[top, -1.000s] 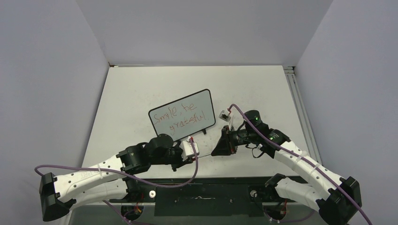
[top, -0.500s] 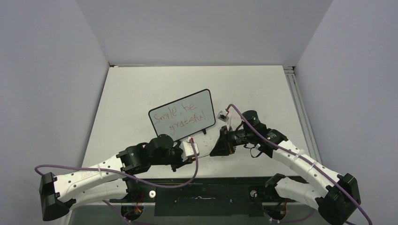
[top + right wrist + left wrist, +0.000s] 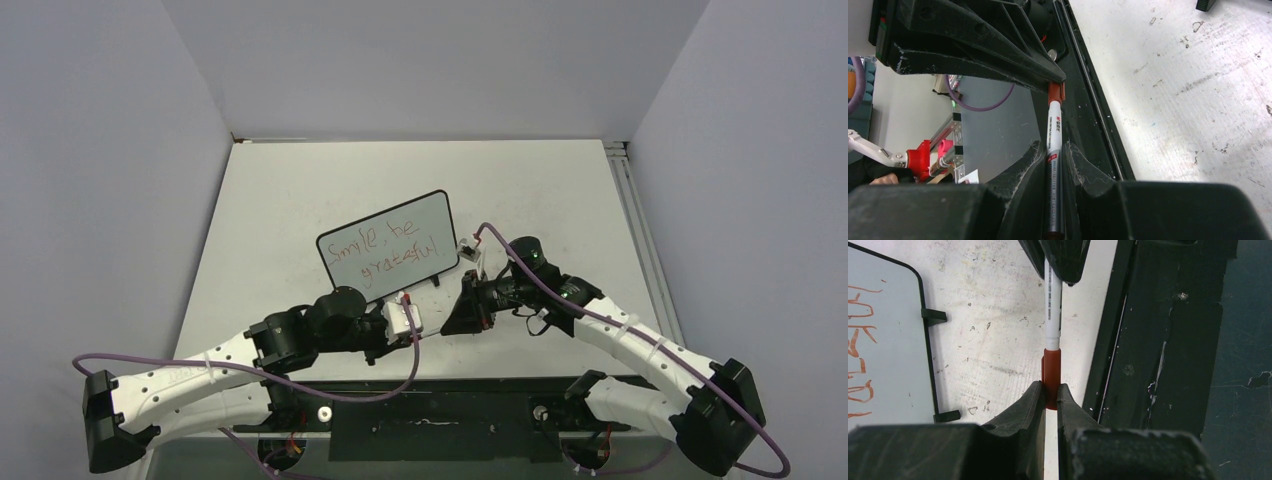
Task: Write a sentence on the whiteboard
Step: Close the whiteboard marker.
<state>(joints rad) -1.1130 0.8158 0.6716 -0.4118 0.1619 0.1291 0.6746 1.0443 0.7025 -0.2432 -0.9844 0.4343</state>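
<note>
The left gripper [image 3: 1049, 390] is clamped on the red cap [image 3: 1051, 371] of a marker [image 3: 1052, 305], its two fingers pressed against the cap's sides. From there the white barrel runs straight away from the left wrist camera into the right gripper [image 3: 1054, 150]. That gripper is closed on the barrel, with the printed label showing just past its fingertips. In the right wrist view the cap sits at the far end of the barrel, pinched at the tip of the left fingers [image 3: 1045, 75]. The cap is seated on the barrel, with no gap showing between them.

Seen from above, the two grippers meet tip to tip near the front of the table [image 3: 300, 190], left of its middle line. The marker lies level between them, well above the surface. A black rail [image 3: 1148, 340] runs along the table's near edge, beside the marker.

The whiteboard [image 3: 432, 214] sits just beyond the grippers, a little to their left, turned at a slight angle. Its two black feet [image 3: 934, 316] point toward the arms. Neither gripper touches it. The sentence [image 3: 398, 260] is on it in thin red handwriting, two lines reading "Smile, be grateful". The table is white and scuffed with small dark marks.
</note>
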